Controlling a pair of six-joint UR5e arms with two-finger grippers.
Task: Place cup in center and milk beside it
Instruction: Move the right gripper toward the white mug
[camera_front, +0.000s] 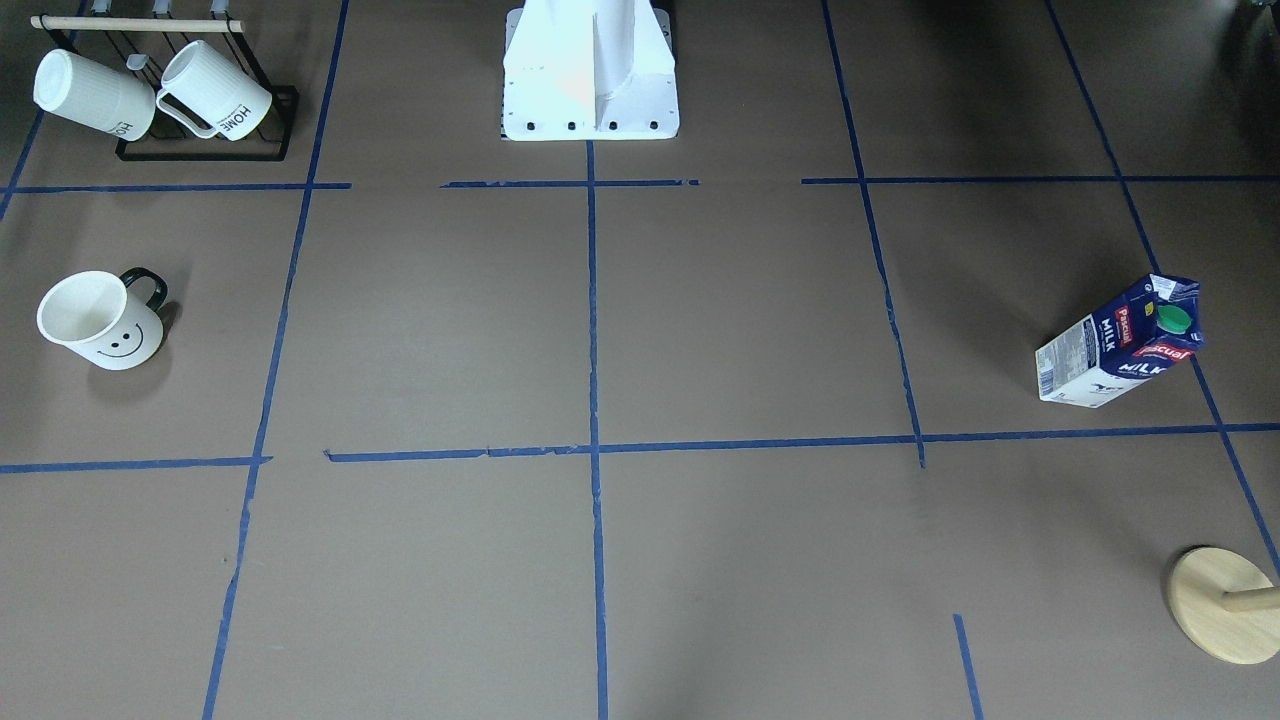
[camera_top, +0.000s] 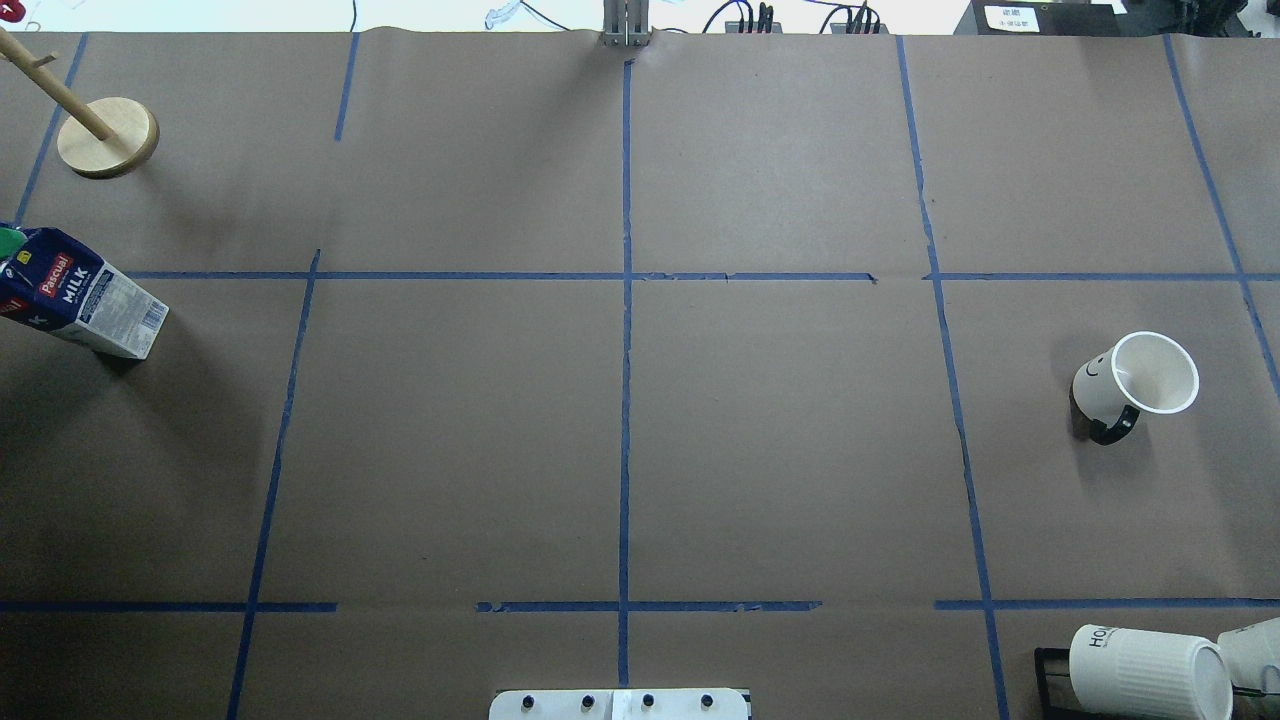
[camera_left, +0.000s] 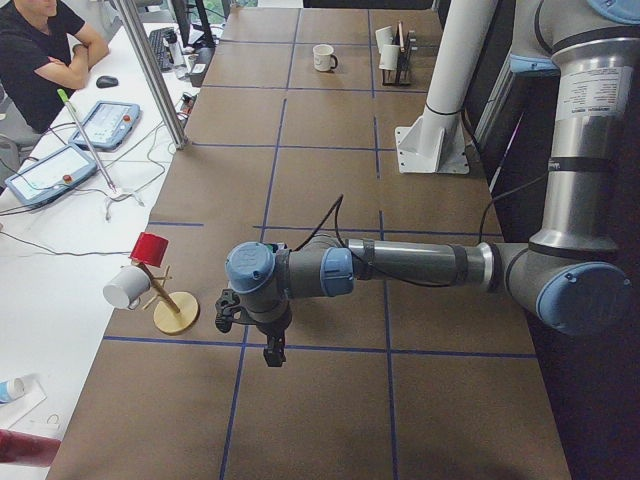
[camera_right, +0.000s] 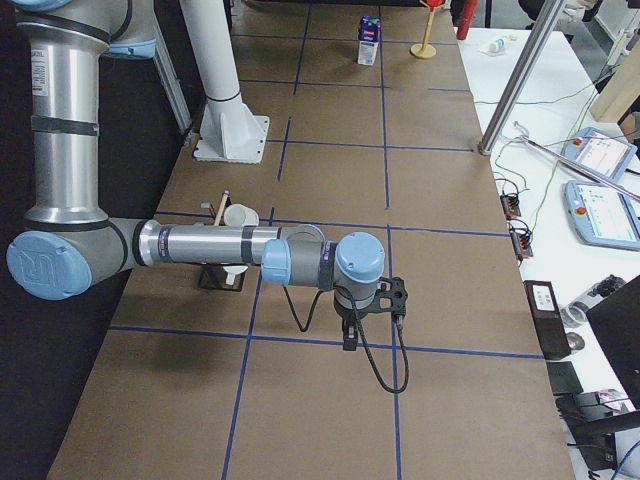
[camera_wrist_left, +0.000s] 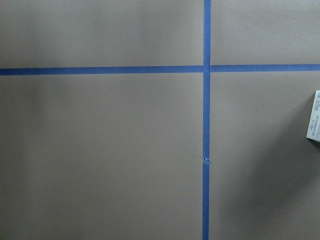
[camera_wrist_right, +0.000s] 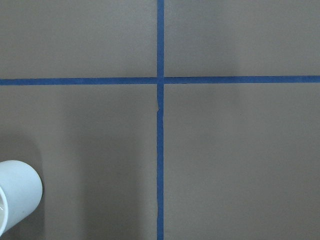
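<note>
Left tool (camera_left: 272, 356) out over the bench (camera_left: 330, 410), apparently hanging clear of it, near the wooden stand (camera_left: 175, 315); seen only from the side, so cannot tell whether clenched or released. Right tool (camera_right: 350, 342) likewise, near the mug rack (camera_front: 200, 155); cannot tell either. Cup (camera_front: 100, 325) upright at the right end of the bench, milk (camera_front: 1120, 345) upright at the left end, both well apart from the center (camera_front: 700, 330). Cup's black handle turned toward the robot, smiley face turned away.

Left tool (camera_left: 273, 352) and right tool (camera_right: 350, 338) both hang aloft, pointing straight down.
</note>
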